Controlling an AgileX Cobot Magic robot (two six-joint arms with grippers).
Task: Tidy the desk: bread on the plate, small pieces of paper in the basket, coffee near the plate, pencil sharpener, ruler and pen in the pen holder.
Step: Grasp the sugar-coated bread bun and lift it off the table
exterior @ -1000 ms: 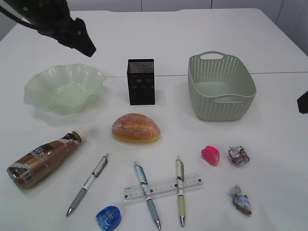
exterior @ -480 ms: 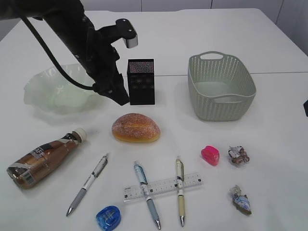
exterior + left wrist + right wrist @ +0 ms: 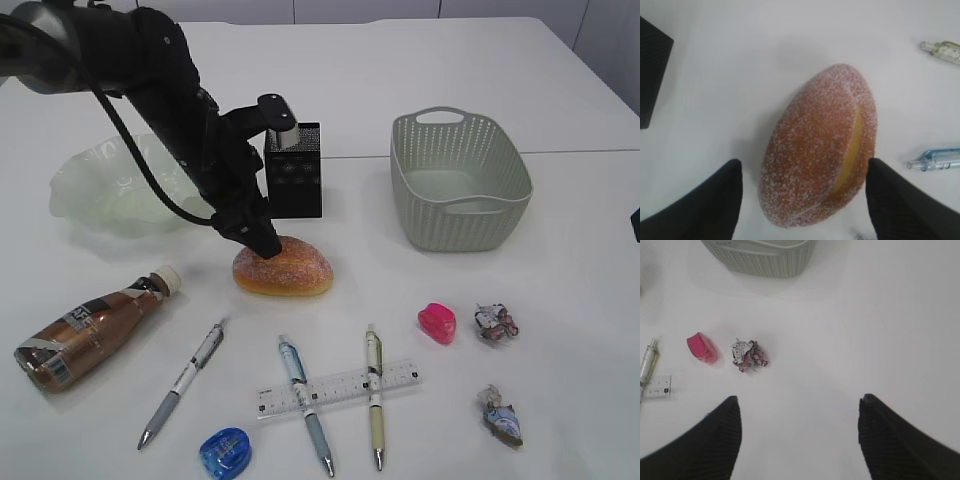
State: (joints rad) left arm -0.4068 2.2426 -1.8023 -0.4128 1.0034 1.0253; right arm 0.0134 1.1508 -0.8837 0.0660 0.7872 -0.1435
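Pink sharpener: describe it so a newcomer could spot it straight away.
Start at the grey basket on the right of the table. Come toward the front edge from it; the pink sharpener lies just left of a crumpled paper scrap and right of the ruler. It is the only bright pink item; the other sharpener is blue and lies far left.

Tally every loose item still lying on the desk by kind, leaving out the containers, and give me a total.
Sugar-dusted bread roll: 1
Brown coffee bottle: 1
Pens, grey-grip, blue, beige: 3
Clear plastic ruler: 1
Pencil sharpeners, pink and blue: 2
Crumpled paper scraps: 2
Total: 10
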